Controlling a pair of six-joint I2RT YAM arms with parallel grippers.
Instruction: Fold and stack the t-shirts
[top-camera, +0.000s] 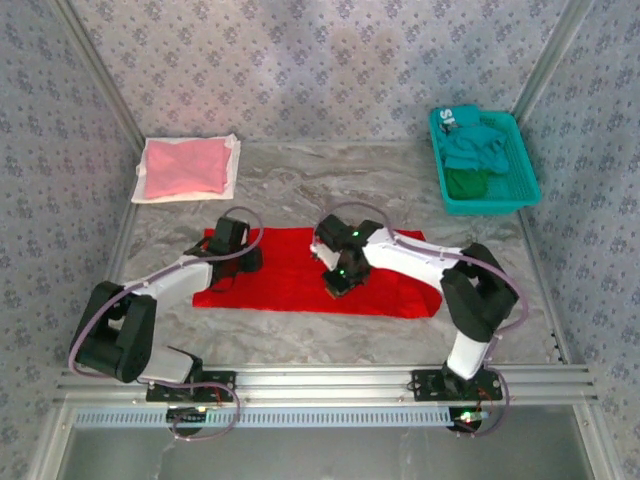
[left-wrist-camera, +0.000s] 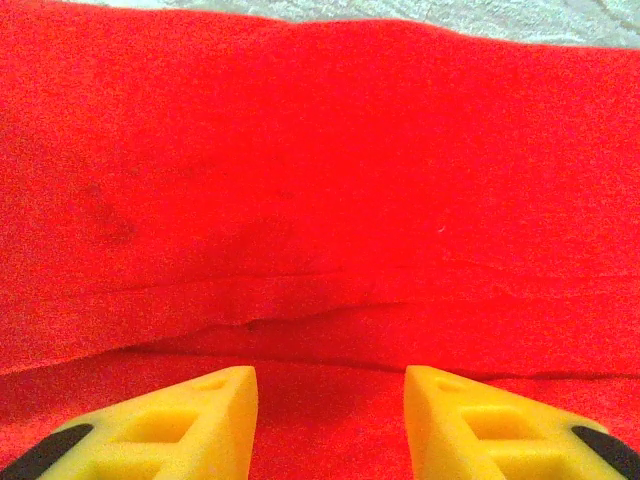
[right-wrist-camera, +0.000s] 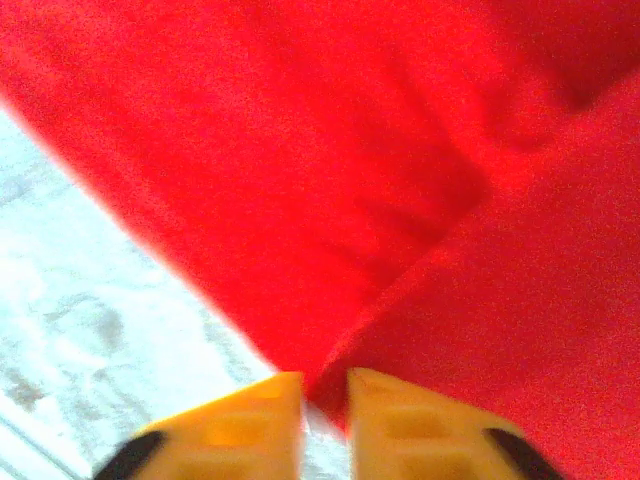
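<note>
Cloth of the red t-shirt (top-camera: 290, 285) lies flat mid-table. We see the left gripper (left-wrist-camera: 330, 425) open over its left end. The right gripper (right-wrist-camera: 325, 405), fingers almost together, sits at its near edge; whether it grips, we cannot tell.

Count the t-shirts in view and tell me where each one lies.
4. The red t-shirt is spread mid-table; pink t-shirt folded on the white sheet, far left; teal t-shirt and dark green t-shirt in the basket, far right. That pile may hide more.
</note>
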